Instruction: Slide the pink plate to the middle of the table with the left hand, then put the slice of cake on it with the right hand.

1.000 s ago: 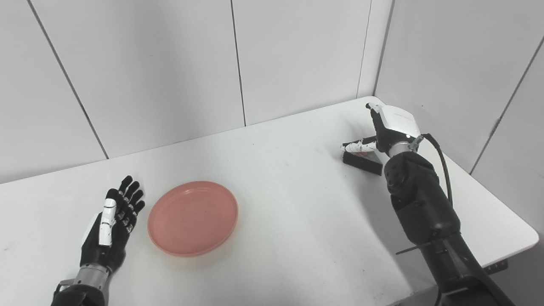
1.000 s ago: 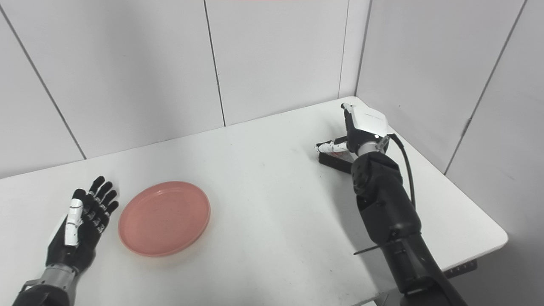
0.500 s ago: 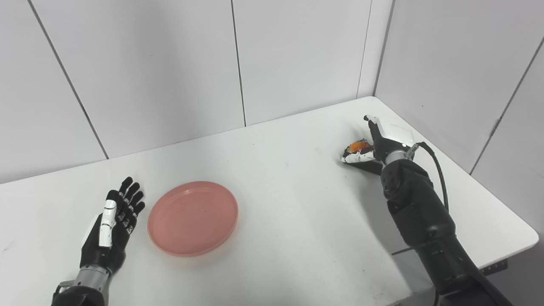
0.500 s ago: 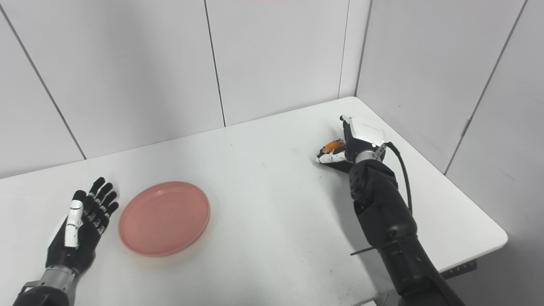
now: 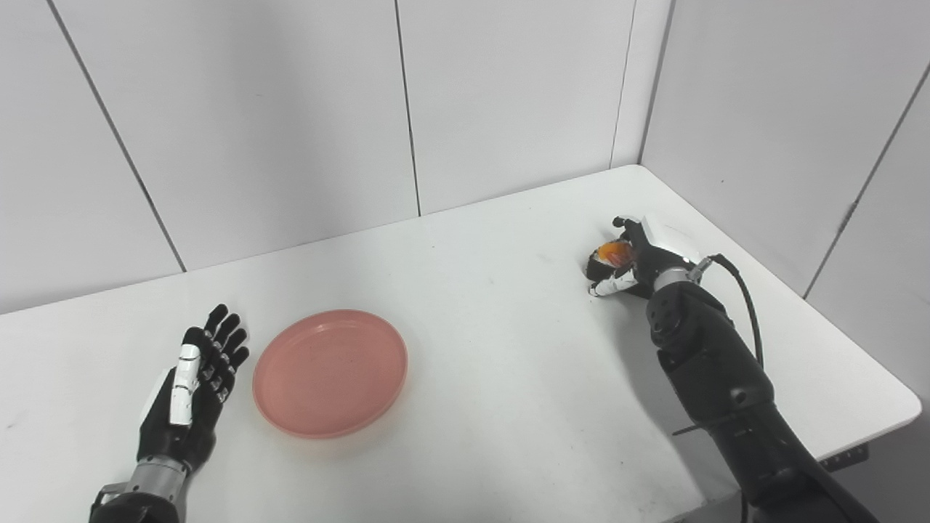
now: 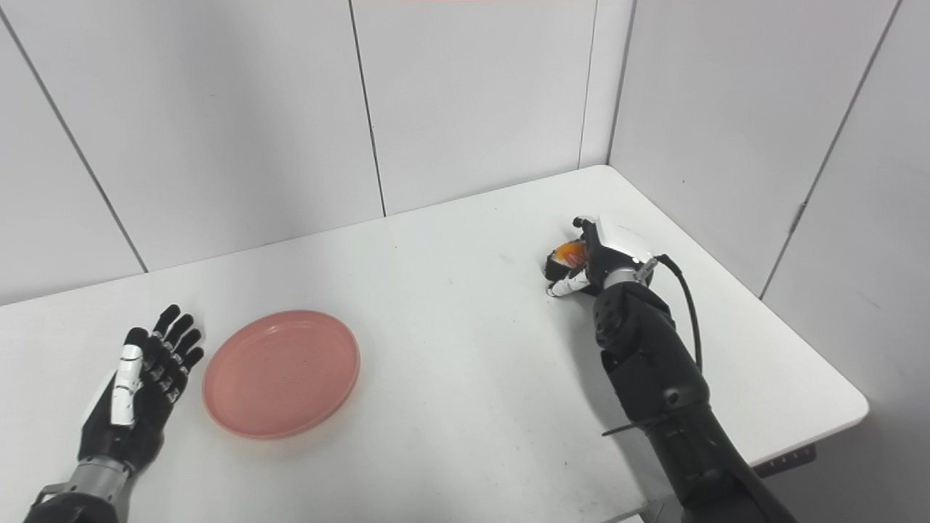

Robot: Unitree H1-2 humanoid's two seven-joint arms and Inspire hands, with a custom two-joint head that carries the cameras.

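Over at the far right of the table (image 5: 508, 407): the right hand (image 5: 639, 250), now lower than a second ago and curled around the slice of cake (image 5: 614, 256), fingers closed on it with the thumb (image 5: 609, 285) tucked under and in front. Dark base of the slice mostly hidden behind the hand; only the orange topping plainly showing (a second ago the dark wedge lay flat and exposed below the raised hand). Whether lifted clear of the surface or resting on it, cannot tell from either view.

At the near left: the left hand (image 5: 190, 385), palm facing sideways toward the plate, fingers spread and straight, holding nothing, just beside the pink plate (image 5: 330, 372) but not touching it. Same spot and same pose as a second ago. Plate unmoved too, left of the table's middle rather than on it.

Meaning for the task, as a judgement: grasp on the cake looks newly made, so the second step is under way while the first looks unfinished or only loosely done, the plate sitting short of centre. Next called for, probably: a lift straight up, then a carry leftward across the open surface to the plate, well apart from the cake at present. Risks worth noting: a soft slice squeezed out of shape or tipping in the curled fingers, and a long carry with the topping uppermost.
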